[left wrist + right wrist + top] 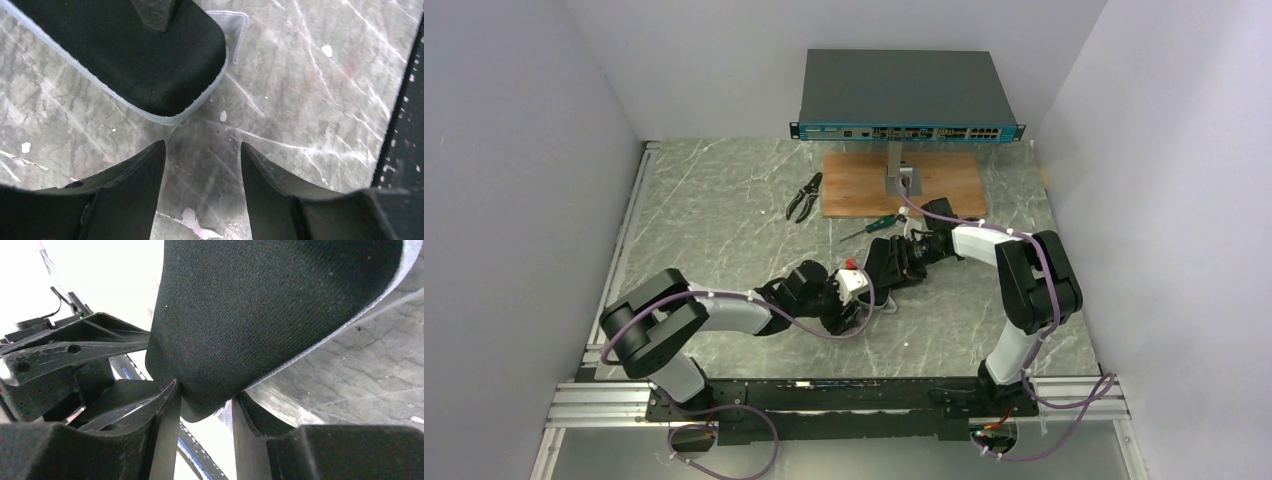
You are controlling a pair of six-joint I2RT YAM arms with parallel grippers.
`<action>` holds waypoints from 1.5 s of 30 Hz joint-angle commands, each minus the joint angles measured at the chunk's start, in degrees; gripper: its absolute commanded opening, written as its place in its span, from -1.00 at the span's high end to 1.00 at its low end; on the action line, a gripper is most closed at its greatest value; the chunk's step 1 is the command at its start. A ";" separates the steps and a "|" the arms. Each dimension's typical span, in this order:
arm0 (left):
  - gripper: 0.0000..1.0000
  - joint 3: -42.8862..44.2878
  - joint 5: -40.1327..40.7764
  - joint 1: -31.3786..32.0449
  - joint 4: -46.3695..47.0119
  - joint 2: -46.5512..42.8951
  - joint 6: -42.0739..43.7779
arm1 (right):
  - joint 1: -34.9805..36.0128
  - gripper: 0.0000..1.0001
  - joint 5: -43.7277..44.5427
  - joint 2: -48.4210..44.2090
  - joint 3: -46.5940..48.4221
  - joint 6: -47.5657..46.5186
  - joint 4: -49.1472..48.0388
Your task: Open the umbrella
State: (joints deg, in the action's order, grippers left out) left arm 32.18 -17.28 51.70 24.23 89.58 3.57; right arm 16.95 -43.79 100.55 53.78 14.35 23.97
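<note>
Umbrella (135, 55): folded into a flat black oblong of woven cloth with rounded corners and pale stitched edging; it sits mid-worktop, on the near side of the wooden board (944, 185).
Right gripper (205, 400): fingers pinched on one rounded end of the umbrella, the cloth wedged between them.
Left gripper (202, 150): fingers parted and holding nothing, tips just short of the umbrella's edge.
Worktop (724, 230): grey marbled surface, white-veined and scuffed.
Pliers (804, 197): black handles, just left of the board.
Screwdriver (869, 227): thin shaft, green handle, between board and umbrella.
</note>
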 commanded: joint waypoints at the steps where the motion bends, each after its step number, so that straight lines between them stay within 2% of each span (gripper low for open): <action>1: -0.22 3.24 5.19 0.41 2.22 3.27 -7.21 | 0.28 1.00 3.39 0.36 -2.56 2.94 -0.87; 7: -0.13 4.95 7.19 0.37 2.75 5.88 -7.95 | 0.18 1.00 3.62 0.24 -3.06 3.03 -1.05; 10: 0.04 5.32 8.05 0.44 3.10 6.51 -8.45 | 0.19 1.00 3.98 0.72 -2.93 2.48 -0.66; 12: 0.26 5.51 8.73 0.42 2.86 6.47 -8.66 | 0.28 1.00 4.68 0.79 -2.80 1.89 -0.13; 14: 0.67 5.20 8.60 0.33 2.83 5.96 -8.39 | 0.16 1.00 5.45 1.06 -2.72 1.21 0.49; 17: 1.00 4.30 8.04 0.18 2.84 5.00 -7.70 | 0.20 1.00 6.05 1.44 -2.55 0.50 1.12; 28: 1.00 2.45 6.72 -3.60 1.81 3.08 0.12 | 0.76 1.00 7.49 1.23 -2.26 -6.69 4.36; 35: 1.00 5.14 4.71 -7.66 1.89 4.74 6.05 | 1.17 1.00 1.75 3.45 -1.03 -12.33 7.85; 41: 1.00 7.57 2.23 -8.37 3.33 6.46 11.69 | 2.89 1.00 -1.07 7.04 2.50 -16.70 11.76; 45: 1.00 9.12 3.75 -8.59 3.96 8.09 11.97 | 4.71 1.00 -1.97 8.93 4.79 -19.19 14.86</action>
State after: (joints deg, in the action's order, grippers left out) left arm 38.30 -16.45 44.49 25.04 96.29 12.53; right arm 18.74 -49.95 105.86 58.39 3.20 30.24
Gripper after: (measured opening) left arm 0.012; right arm 0.387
